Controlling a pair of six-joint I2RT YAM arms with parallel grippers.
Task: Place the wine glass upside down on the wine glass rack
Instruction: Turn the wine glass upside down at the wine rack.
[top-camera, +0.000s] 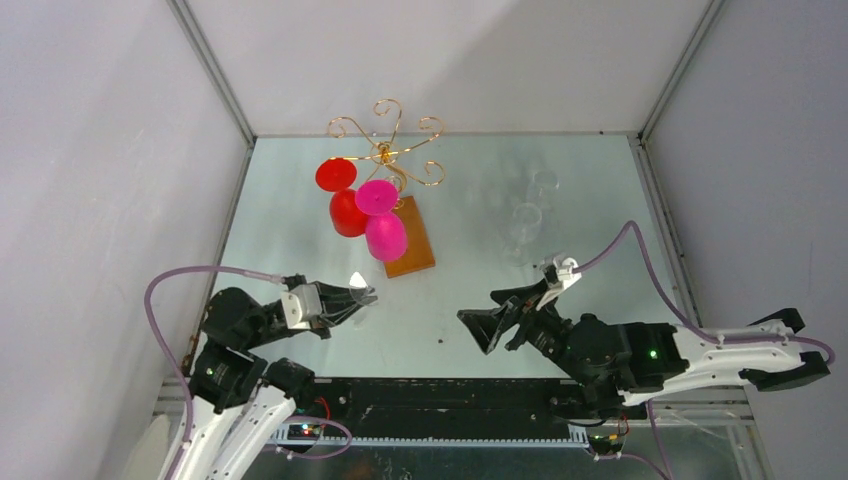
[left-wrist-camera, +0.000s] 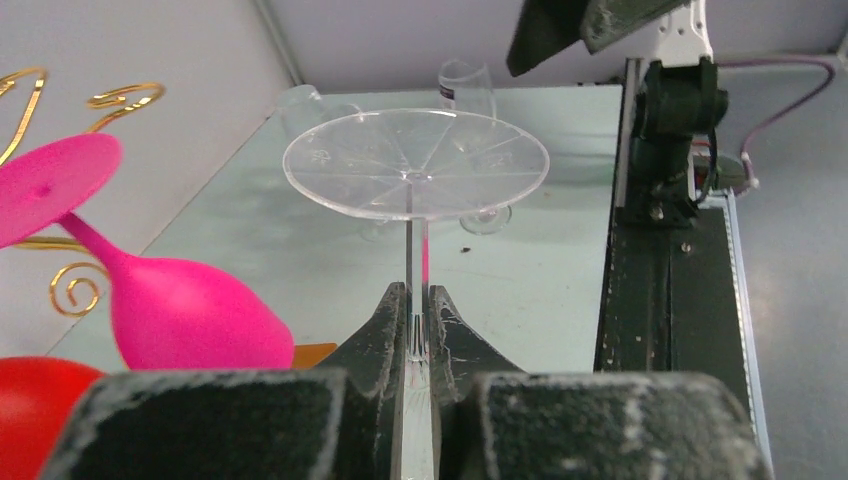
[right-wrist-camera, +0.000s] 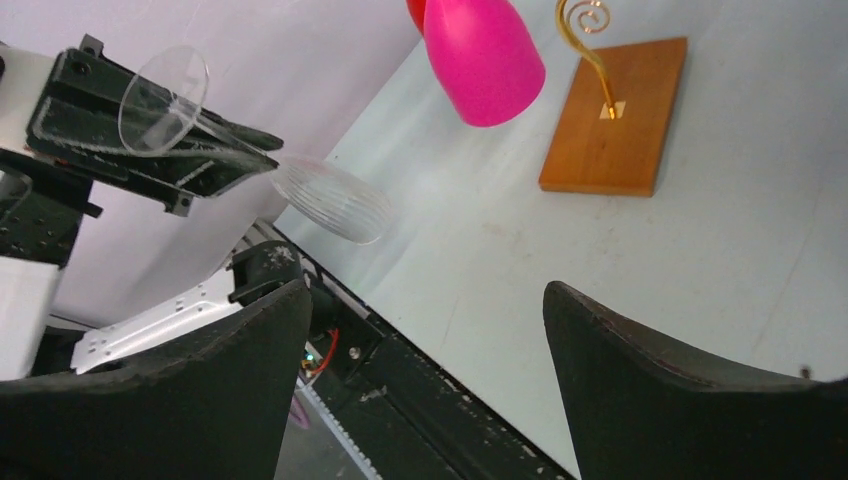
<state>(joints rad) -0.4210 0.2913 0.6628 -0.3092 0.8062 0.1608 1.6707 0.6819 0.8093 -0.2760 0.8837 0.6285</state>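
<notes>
My left gripper (top-camera: 362, 296) (left-wrist-camera: 420, 308) is shut on the thin stem of a clear wine glass (left-wrist-camera: 415, 165). The glass's round foot points up. In the right wrist view the glass (right-wrist-camera: 335, 200) lies tilted in the left fingers, with its ribbed bowl over the table. The wine glass rack (top-camera: 385, 150) is gold wire on a brown wooden base (top-camera: 412, 240) (right-wrist-camera: 615, 115) at the back centre. My right gripper (top-camera: 480, 308) (right-wrist-camera: 428, 300) stands open and empty, high over the table, facing the held glass.
A red glass (top-camera: 345, 205) and a pink glass (top-camera: 383, 228) (left-wrist-camera: 180, 310) (right-wrist-camera: 485, 60) hang upside down on the rack. Clear glasses (top-camera: 527, 218) stand at the back right. Grey walls enclose the table on three sides. A black rail (top-camera: 450, 395) runs along the near edge.
</notes>
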